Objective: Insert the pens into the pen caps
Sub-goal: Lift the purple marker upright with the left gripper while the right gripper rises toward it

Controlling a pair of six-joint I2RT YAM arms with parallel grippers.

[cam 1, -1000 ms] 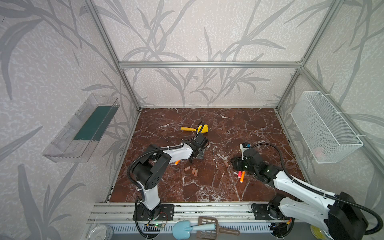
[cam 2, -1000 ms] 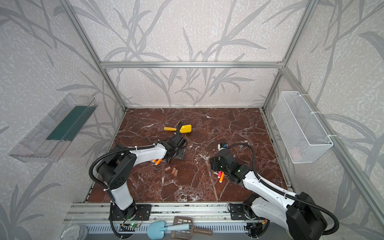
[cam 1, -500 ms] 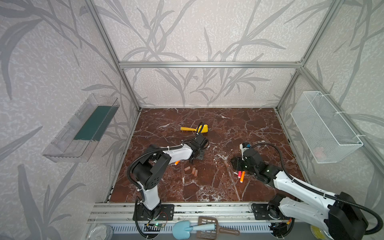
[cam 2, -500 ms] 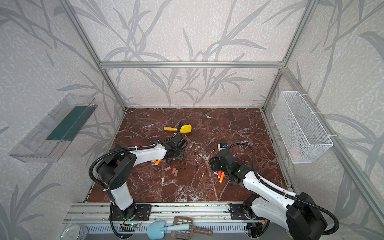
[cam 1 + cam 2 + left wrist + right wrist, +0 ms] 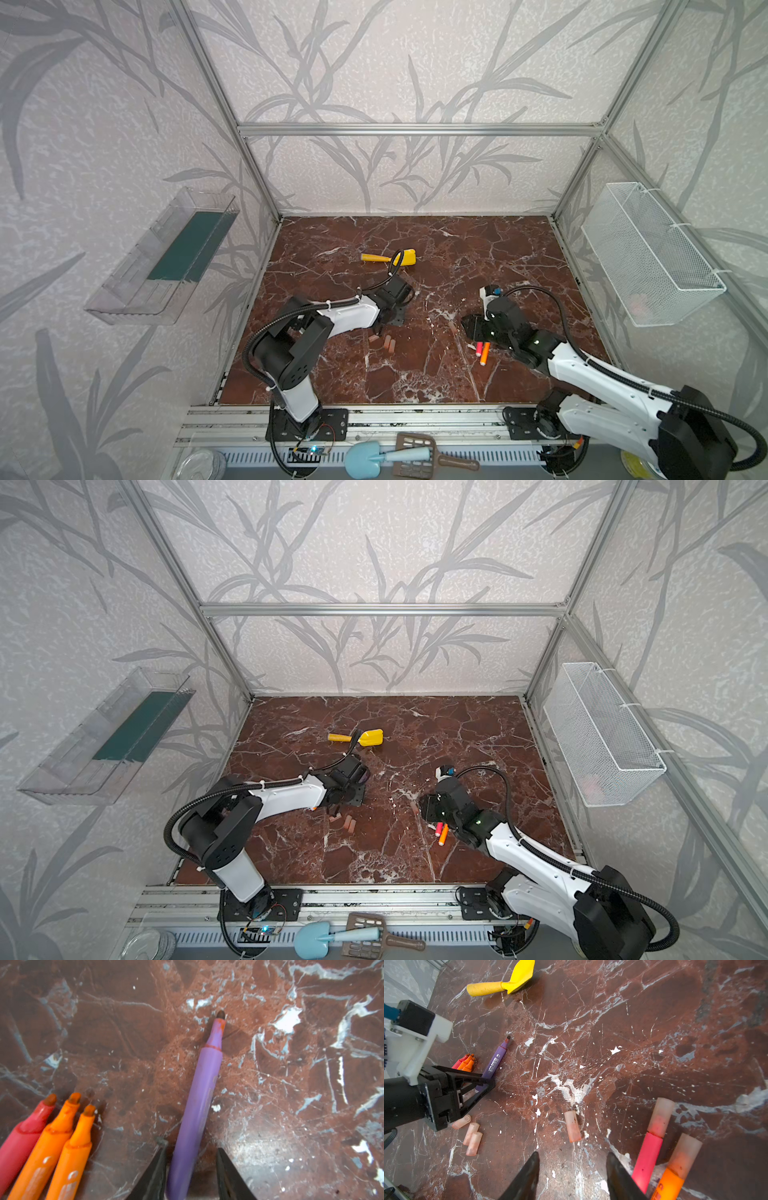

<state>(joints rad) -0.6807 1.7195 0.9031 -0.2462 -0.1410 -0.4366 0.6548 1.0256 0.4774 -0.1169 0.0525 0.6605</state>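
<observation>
Left wrist view: the left gripper (image 5: 190, 1147), jaws apart, straddles the purple pen (image 5: 199, 1088) lying on the worktop (image 5: 291, 1084), a gap visible on one side. Right wrist view: the right gripper (image 5: 573, 1153), parted and empty, faces a loose pen cap (image 5: 572, 1126).

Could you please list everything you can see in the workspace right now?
purple pen: one, purple, uncapped, lying between the left gripper's jaws
bare pens: three, one pink-red and two orange, side by side near the purple pen
capped pens: two, pink and orange, beside the right gripper
loose caps: four, translucent pinkish, three by the left gripper, one ahead of the right gripper
toy shovel: one, yellow, far middle of the table
table: one, brown marble
bin: one, clear, left wall
basket: one, white wire, right wall
scoop: one, blue, front rail
spatula: one, brown, front rail
left gripper: black, open around the purple pen
right gripper: black, open, empty
</observation>
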